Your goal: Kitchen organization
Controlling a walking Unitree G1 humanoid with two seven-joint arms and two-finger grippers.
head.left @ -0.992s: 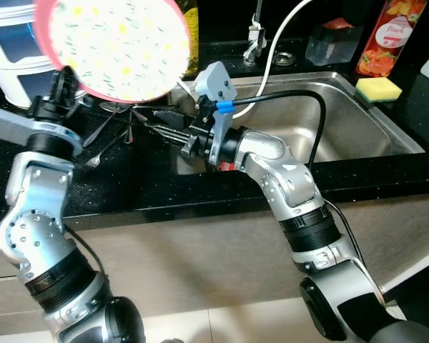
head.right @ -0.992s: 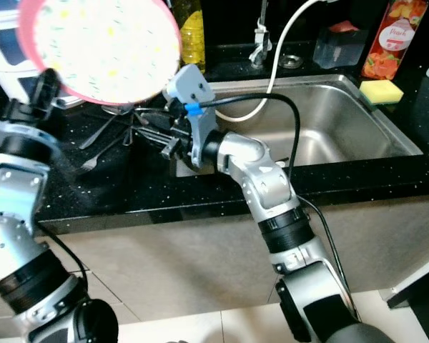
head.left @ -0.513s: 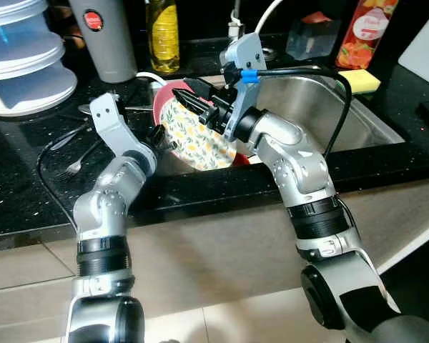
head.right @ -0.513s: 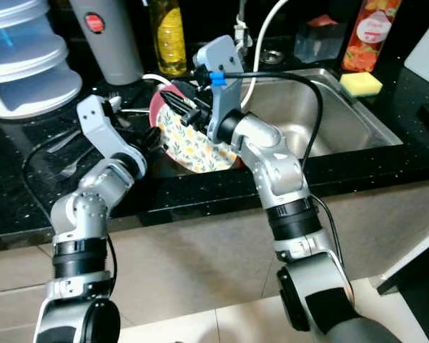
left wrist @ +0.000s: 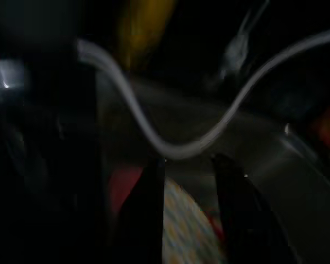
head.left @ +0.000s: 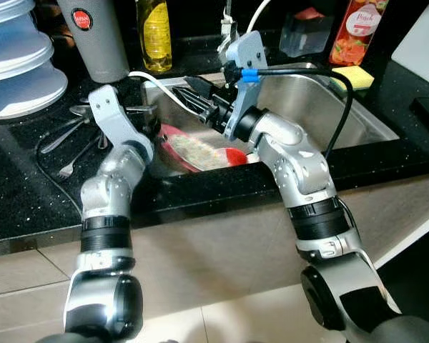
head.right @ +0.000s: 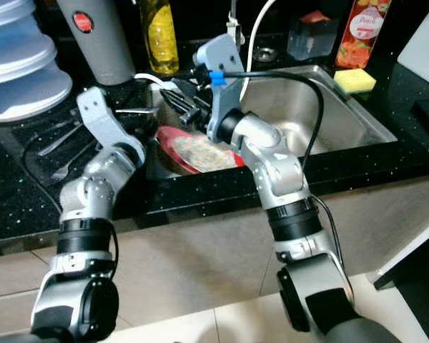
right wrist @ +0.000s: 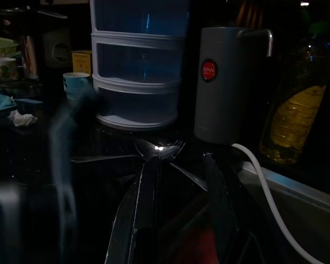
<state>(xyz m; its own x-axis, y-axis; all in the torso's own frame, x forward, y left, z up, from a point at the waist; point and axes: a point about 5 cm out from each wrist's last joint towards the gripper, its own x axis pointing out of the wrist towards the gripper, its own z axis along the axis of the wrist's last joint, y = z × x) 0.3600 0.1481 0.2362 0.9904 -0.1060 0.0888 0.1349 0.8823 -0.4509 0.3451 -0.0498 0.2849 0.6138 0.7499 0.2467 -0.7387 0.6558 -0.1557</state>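
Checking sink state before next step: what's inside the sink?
In the sink lies a red-rimmed floral plate at its left end, with a white hose trailing in. What's under the plate is hidden; the right arm covers part of the basin.

My left wrist view is dark and smeared: the white hose (left wrist: 154,132) and the plate (left wrist: 181,231) below my fingers (left wrist: 148,220) are only blurs. My left end effector (head.left: 151,123) is above the sink's left rim beside the plate, and its grip stays unclear. The stacked containers (head.left: 18,64) are cut off at the edge.
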